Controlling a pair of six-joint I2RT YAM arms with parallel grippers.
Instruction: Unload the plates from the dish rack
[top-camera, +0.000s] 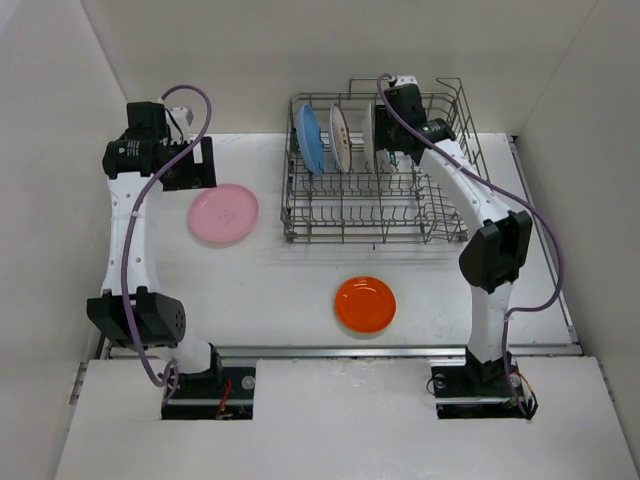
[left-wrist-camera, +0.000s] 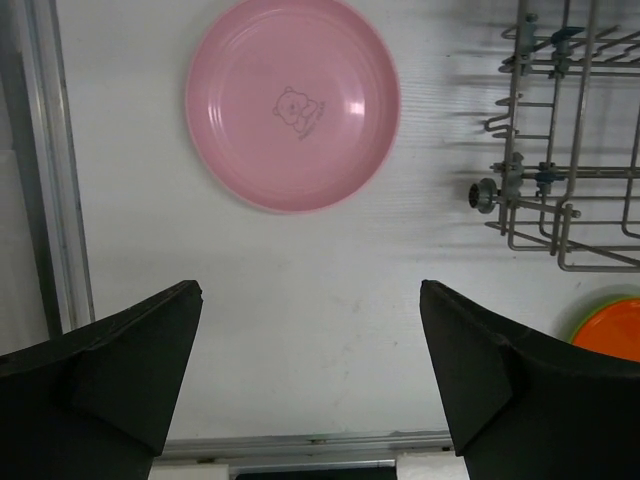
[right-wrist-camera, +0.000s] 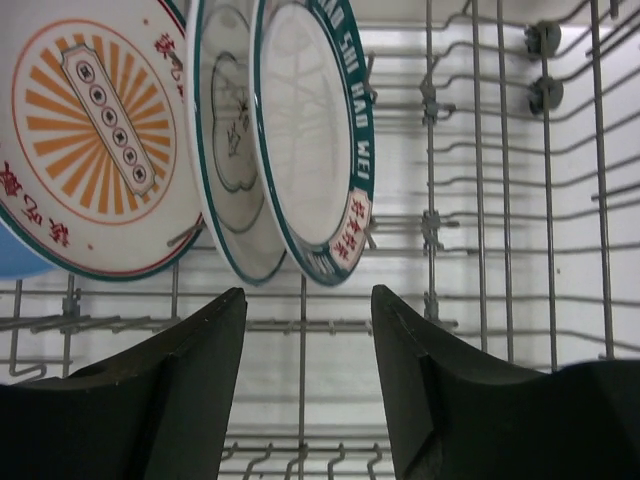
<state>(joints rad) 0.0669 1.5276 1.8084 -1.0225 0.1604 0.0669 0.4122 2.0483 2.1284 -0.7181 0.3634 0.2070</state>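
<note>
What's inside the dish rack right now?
Upright in the dish rack: blue plate, three white patterned plates; right tool open near them. Rack slots under the right arm are hidden.

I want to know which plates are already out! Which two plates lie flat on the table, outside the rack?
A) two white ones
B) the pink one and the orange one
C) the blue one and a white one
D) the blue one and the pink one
B: the pink plate and the orange plate lie flat on the table, while the blue plate and the white plates stand in the dish rack.
</note>
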